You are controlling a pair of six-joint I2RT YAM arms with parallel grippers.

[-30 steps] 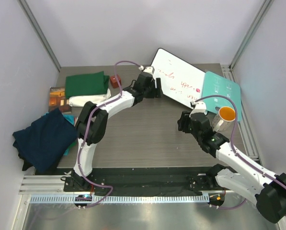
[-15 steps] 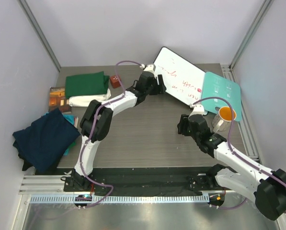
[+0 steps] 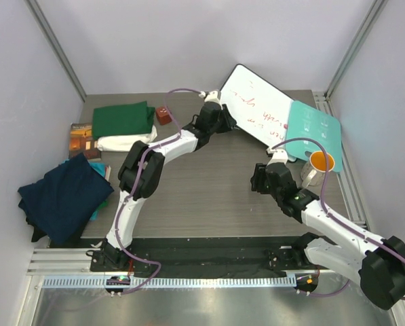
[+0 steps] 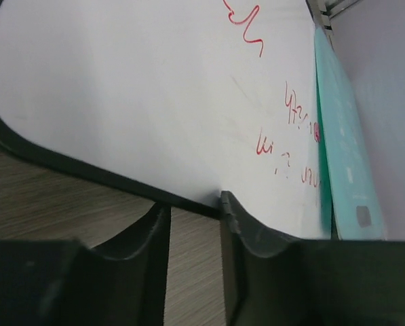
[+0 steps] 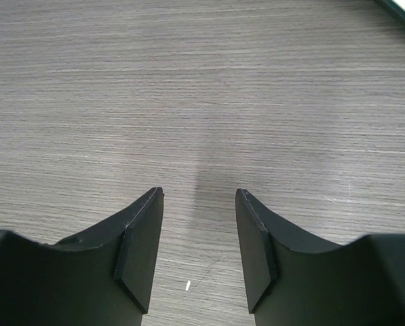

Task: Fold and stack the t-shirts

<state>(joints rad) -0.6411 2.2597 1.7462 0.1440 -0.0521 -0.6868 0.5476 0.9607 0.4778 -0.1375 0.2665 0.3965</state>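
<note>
The one container is a mug (image 3: 318,165) at the right of the top view, standing at the lower edge of a teal board (image 3: 319,123); its orange inside and pale outside show, and a purple cable (image 3: 304,141) of the right arm crosses in front of it. The t-shirts all lie at the left: the dark green t-shirt (image 3: 123,119) folded at the upper left of the table (image 3: 202,190), the cream-white t-shirt (image 3: 124,142) folded and touching its lower edge, though whether one overlaps the other cannot be told. The navy blue t-shirt (image 3: 63,197) lies loosely bunched lower left, spilling over the table's edge. A book (image 3: 81,138) is partly covered by the cream and navy cloth, and a sliver of something teal (image 3: 100,209) peeks from under the navy one. A small reddish block (image 3: 163,115) sits just right of the green shirt. The left gripper (image 4: 192,207) has its fingers parted with nothing between them, its tips at the black rim of a whiteboard (image 4: 155,102) whose red scrawl is unreadable. The right gripper (image 5: 199,193) hangs part open over bare wood, holding nothing.
</note>
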